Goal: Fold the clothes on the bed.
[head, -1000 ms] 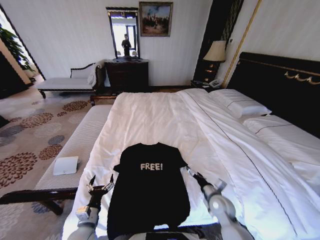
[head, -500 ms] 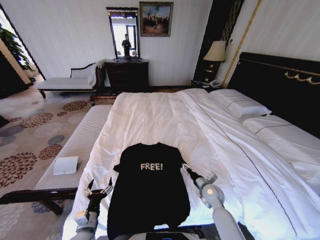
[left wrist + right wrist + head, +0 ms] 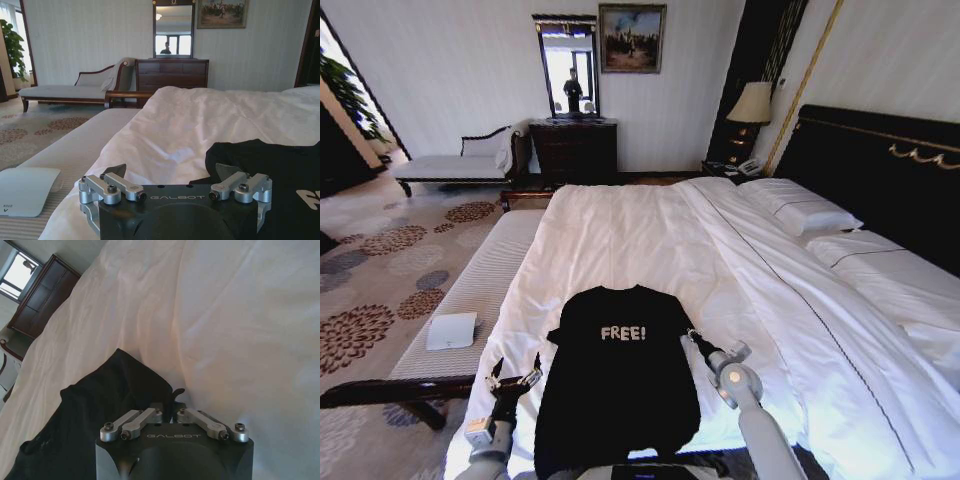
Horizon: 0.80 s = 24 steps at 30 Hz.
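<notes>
Black T-shirt lay flat on the bed, my left claw spread wide beside its sleeve, my right claw pressed together at the opposite sleeve.

A black short-sleeved T-shirt lies spread flat, chest up, near the near edge of the bed, collar toward the far end. White "FREE!" lettering crosses its chest. The bed is very large, with a white, lightly creased duvet, white pillows at the right and a tall dark headboard.
</notes>
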### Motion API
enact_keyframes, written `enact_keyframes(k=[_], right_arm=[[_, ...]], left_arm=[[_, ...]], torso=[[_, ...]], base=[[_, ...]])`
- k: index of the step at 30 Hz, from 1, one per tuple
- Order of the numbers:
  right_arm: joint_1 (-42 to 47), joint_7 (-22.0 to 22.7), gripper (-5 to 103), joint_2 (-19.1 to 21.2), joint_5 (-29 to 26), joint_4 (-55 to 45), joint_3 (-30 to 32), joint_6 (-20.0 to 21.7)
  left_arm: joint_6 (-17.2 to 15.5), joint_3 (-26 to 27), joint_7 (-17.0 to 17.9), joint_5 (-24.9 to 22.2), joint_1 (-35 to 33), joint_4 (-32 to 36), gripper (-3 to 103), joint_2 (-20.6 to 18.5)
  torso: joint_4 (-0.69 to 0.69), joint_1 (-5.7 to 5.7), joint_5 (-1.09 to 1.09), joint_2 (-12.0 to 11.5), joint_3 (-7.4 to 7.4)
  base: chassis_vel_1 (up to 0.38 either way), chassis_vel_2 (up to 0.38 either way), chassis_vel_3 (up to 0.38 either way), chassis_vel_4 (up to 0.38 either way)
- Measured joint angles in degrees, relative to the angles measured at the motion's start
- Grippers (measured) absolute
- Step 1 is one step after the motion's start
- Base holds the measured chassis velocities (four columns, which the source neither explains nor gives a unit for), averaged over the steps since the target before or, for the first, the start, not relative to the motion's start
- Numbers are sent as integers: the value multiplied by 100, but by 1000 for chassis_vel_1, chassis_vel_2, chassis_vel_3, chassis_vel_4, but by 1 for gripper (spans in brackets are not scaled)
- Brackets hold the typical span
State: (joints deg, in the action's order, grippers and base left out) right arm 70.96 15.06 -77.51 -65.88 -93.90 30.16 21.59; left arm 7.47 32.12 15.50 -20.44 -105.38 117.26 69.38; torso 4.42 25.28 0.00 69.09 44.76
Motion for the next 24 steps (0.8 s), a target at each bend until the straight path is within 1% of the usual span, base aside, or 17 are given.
enact_keyframes(k=[2, 4, 5, 7, 10, 11, 15, 16, 17, 20, 21, 24], right_arm=[[-28, -6, 3, 7, 23, 25, -3, -5], [-31, -22, 1, 32, 132, 11, -19, -11], [-31, -22, 1, 32, 132, 11, -19, -11], [-31, -65, 0, 68, 344, -55, -48, -43], [-54, -174, 0, 179, 804, -246, -120, -122], [-54, -174, 0, 179, 804, -246, -120, -122], [-91, -320, 0, 323, 1241, -393, -207, -202], [-91, -320, 0, 323, 1241, -393, -207, -202], [-113, -375, 0, 372, 1422, -440, -255, -219], [-195, -414, 0, 382, 1794, -451, -336, -227], [-195, -414, 0, 382, 1794, -451, -336, -227], [-284, -431, 0, 430, 2104, -387, -413, -227]], left_arm=[[-1, 3, 3, 4, -12, 2, 100, -27], [1, 30, 3, -6, -37, 10, 100, -73], [1, 30, 3, -6, -37, 10, 100, -73], [7, 65, 3, -38, -53, 16, 100, -91], [23, 89, 0, -53, -57, 13, 100, -96], [23, 89, 0, -53, -57, 13, 100, -96], [25, 79, -2, -49, -50, 10, 100, -92], [25, 79, -2, -49, -50, 10, 100, -92], [25, 79, -2, -47, -50, 17, 100, -92], [26, 79, -5, -47, -47, 31, 100, -104], [26, 79, -5, -47, -47, 31, 100, -104], [26, 76, -7, -46, -19, 32, 100, -111]], torso=[[0, 0, 0, 0, 0], [0, 0, 0, 0, 0], [0, 0, 0, 0, 0], [0, 0, 0, 1, 0], [0, 0, 0, 0, 0], [0, 0, 0, 0, 0], [0, 0, 0, 1, 0], [0, 0, 0, 1, 0], [0, 0, -1, 1, 0], [0, 0, 0, 0, 0], [0, 0, 0, 0, 0], [0, 0, 0, 1, 0]], base=[[0, 0, 0, 0], [0, 0, 0, 0], [0, 0, 0, 0], [0, 0, 0, 0], [0, 0, 0, 0], [0, 0, 0, 0], [0, 0, 0, 0], [0, 0, 0, 0], [0, 0, 0, 0], [0, 0, 0, 0], [0, 0, 0, 0], [0, 0, 0, 0]])
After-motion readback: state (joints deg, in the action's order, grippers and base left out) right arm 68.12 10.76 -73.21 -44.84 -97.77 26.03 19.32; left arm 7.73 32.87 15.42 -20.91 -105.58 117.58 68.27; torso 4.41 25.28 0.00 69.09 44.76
